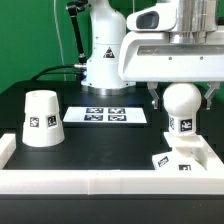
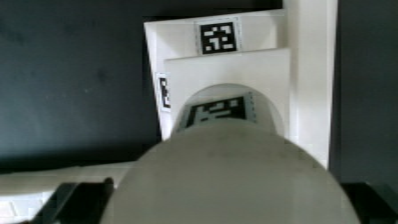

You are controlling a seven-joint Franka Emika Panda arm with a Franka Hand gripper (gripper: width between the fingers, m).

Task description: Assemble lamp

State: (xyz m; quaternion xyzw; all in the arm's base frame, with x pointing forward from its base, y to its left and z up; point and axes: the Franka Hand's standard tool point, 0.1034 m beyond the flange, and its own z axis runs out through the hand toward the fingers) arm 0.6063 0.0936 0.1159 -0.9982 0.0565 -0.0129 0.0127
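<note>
My gripper (image 1: 181, 98) is shut on the white ball-shaped bulb (image 1: 181, 104) and holds it upright, stem down, directly over the low square base (image 1: 182, 160) at the exterior view's right. I cannot tell whether the stem touches the base. In the wrist view the bulb (image 2: 222, 165) fills the foreground between the dark fingers (image 2: 71, 203). Beyond it lies the base (image 2: 222, 72) with its tag (image 2: 217, 38). The cone-shaped shade (image 1: 40, 118) stands alone at the exterior view's left.
The marker board (image 1: 105, 115) lies flat at mid-table. A white rail (image 1: 100, 183) runs along the front edge and turns up both sides; the base sits against it (image 2: 313, 70). The robot's base (image 1: 103, 50) stands at the back.
</note>
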